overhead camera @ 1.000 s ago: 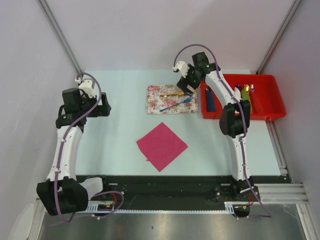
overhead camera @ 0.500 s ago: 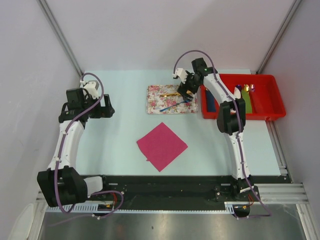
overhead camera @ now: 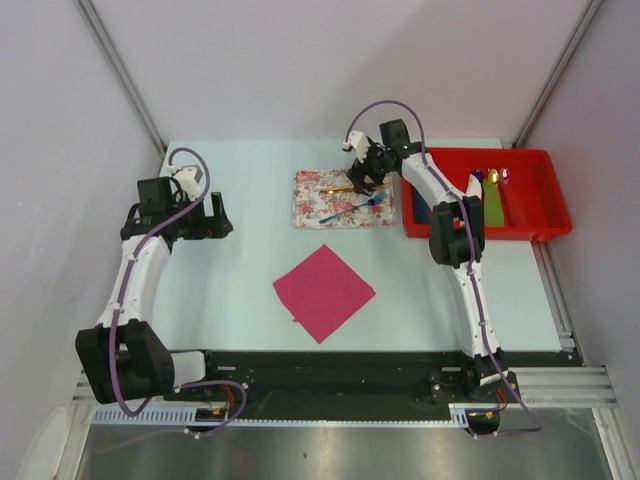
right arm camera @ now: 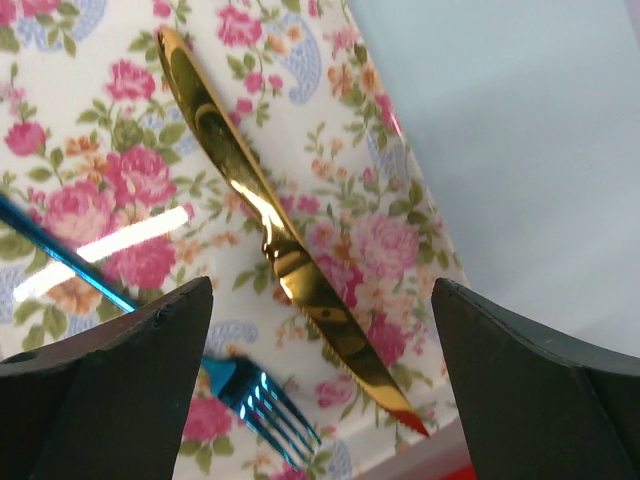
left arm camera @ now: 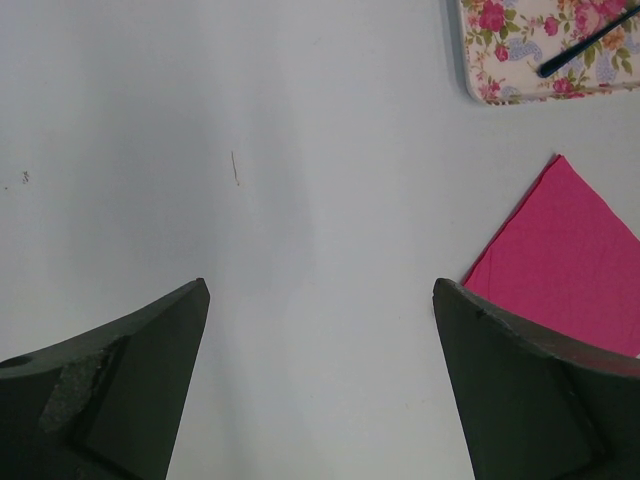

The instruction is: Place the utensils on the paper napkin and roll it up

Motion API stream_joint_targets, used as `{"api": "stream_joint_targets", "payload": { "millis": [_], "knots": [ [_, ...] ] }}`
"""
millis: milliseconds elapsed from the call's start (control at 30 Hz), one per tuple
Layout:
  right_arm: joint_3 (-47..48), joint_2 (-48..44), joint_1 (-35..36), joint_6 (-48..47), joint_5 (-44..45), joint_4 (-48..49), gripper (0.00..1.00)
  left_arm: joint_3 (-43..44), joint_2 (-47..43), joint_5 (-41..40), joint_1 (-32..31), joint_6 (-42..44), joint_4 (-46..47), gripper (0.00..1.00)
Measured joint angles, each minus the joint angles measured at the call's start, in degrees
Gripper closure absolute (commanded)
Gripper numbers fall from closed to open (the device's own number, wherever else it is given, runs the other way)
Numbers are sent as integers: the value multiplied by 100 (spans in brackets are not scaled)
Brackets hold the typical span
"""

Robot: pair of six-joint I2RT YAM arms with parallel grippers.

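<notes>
Near centre of the bench (overhead camera: 230, 290): paper napkin (overhead camera: 324, 292), flat, turned corner-on like a diamond, nothing on it. It's thin, soft paper, near weightless. I expect it to skid or crease if anything drags across it, so whatever goes on it goes straight down, no sliding.

My left tool (left arm camera: 320, 290) sits over bare bench at the left, fingers spread wide, nothing between them.

Farther back is the floral tray (overhead camera: 312, 210), a small gap from the napkin's far corner. On it lie the gold knife (right arm camera: 268, 225) on the far side and the teal fork (right arm camera: 250, 395) just nearside of it, not touching as far as I can tell. Fork tines and knife blade both point right, toward the red bin (overhead camera: 545, 228).

My right tool (right arm camera: 322, 290) is above the knife, fingers spread, one either side of it around mid-length. No contact that I can see, nothing gripped.

Handling call: the knife is stiff, thin and polished, so slippery. It also lies flat on the tray, so there's little edge to bite. I'd pinch across its narrow width near the middle, where it should balance. A grab at one end will likely let it swing or slip out. It crosses the finger gap at an angle, so I'd square the wrist before closing. Task reads as at the first pick.
</notes>
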Motion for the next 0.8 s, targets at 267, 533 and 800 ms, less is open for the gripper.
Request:
{"api": "stream_joint_targets", "payload": {
  "millis": [267,533,800],
  "knots": [
    [37,212,177,-70,-164,437,13,13,44,-4,0,2,-74,0],
    [203,485,269,-376,-214,452,27,17,70,-13,0,4,-96,0],
    [409,590,271,-540,-297,238,29,87,133,-20,0,15,-140,0]
  ]
}}
